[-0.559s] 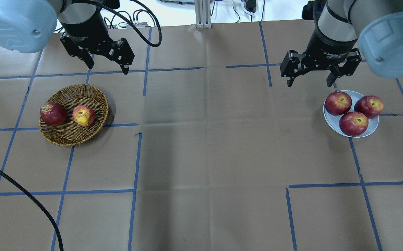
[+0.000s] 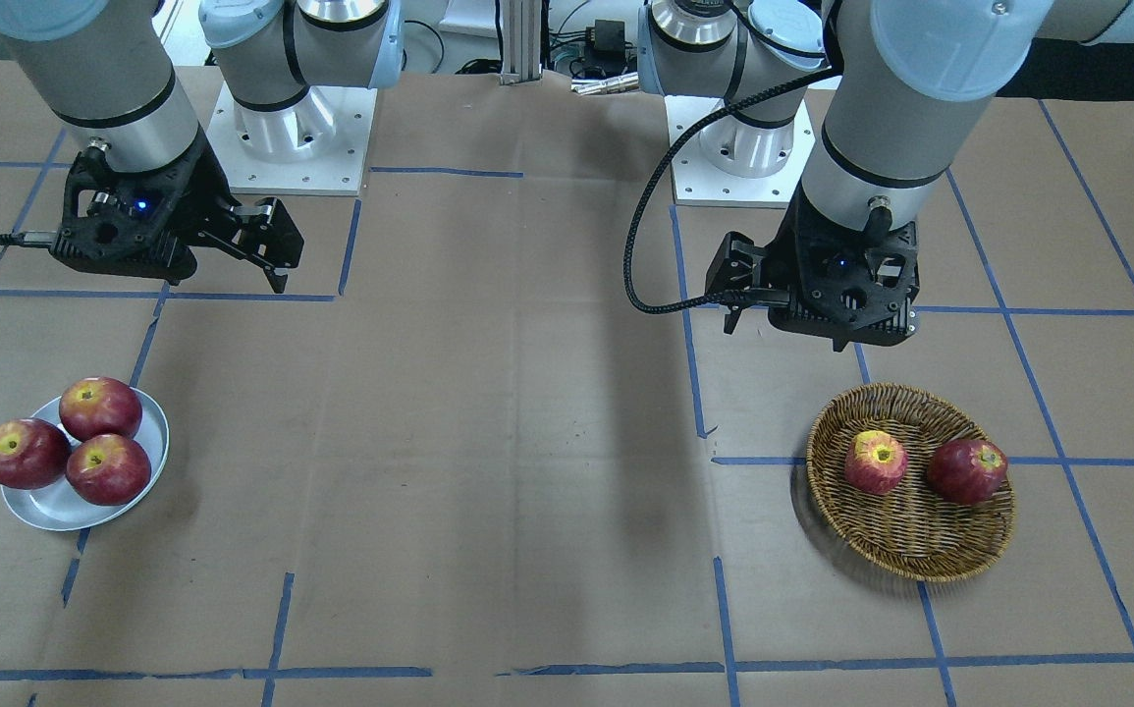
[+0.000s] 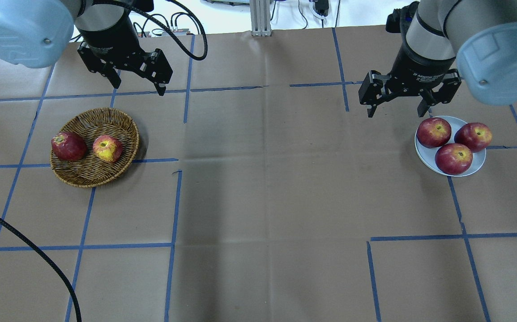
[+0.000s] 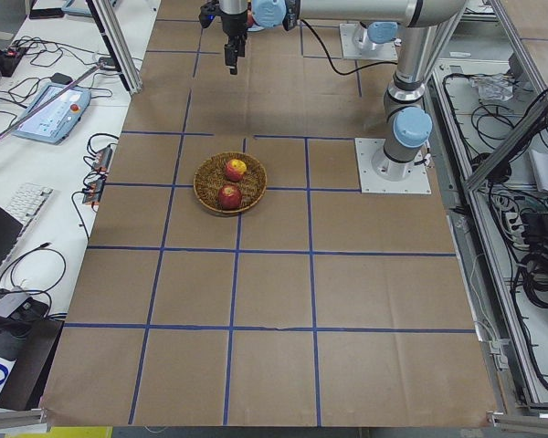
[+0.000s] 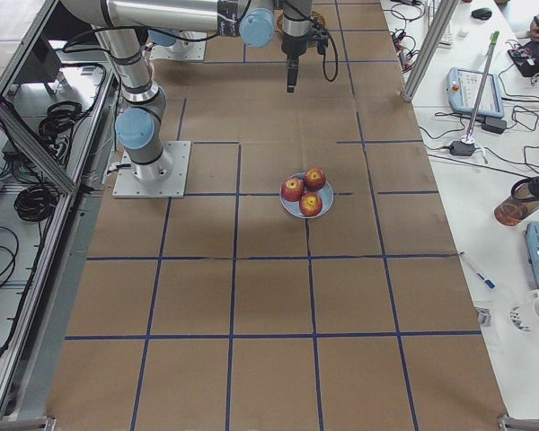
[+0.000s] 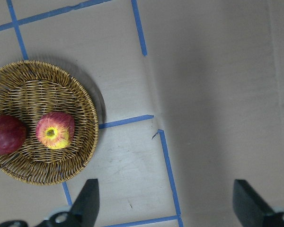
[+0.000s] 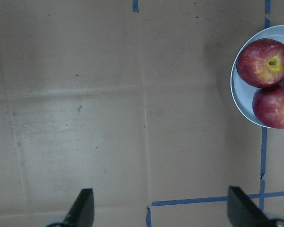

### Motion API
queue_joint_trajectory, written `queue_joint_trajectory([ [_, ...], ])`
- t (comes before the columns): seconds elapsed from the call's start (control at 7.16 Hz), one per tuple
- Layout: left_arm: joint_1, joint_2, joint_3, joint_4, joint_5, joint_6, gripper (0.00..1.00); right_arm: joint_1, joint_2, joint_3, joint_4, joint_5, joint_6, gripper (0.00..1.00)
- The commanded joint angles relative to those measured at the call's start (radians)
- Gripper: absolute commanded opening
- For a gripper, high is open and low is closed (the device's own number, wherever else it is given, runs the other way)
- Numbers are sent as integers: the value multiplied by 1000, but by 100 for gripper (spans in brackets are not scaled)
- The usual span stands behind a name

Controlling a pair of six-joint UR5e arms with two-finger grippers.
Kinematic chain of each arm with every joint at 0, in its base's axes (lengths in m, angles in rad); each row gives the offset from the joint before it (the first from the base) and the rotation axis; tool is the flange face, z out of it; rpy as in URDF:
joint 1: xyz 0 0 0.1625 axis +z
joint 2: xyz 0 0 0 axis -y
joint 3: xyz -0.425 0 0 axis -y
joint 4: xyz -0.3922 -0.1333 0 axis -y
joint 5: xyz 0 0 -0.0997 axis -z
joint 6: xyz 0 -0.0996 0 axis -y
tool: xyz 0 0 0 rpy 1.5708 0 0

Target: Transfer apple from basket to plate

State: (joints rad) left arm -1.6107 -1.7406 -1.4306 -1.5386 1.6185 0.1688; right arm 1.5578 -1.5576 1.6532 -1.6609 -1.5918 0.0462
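Pinkish-red, yellow-streaked apple (image 2: 876,462) lies in the round tan wicker basket (image 2: 905,550), beside a darker red apple (image 2: 966,470). The glossy white round plate (image 2: 51,513) with three red apples (image 2: 107,468) sits well apart, all on creased brown paper (image 2: 527,442) gridded with blue tape (image 2: 351,673). Overhead, the left gripper (image 3: 139,88) hangs wide and empty beyond the basket; the right gripper (image 3: 396,111), equally wide, hangs near the plate. Side views show white benches (image 4: 64,182) strewn with cables. The left wrist view shows the apple's yellow stem hollow facing up.
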Motion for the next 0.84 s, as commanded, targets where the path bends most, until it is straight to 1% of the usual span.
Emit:
queue_joint_trajectory([
  [0.0,0,-7,1,2,-3,1,99,1,-4,0,-4,0,1,100],
  [0.42,0,-23,2,8,-3,-2,99,1,-4,0,-4,1,1,100],
  [0.7,0,-14,-1,3,3,-17,99,1,-4,0,-4,1,1,100],
])
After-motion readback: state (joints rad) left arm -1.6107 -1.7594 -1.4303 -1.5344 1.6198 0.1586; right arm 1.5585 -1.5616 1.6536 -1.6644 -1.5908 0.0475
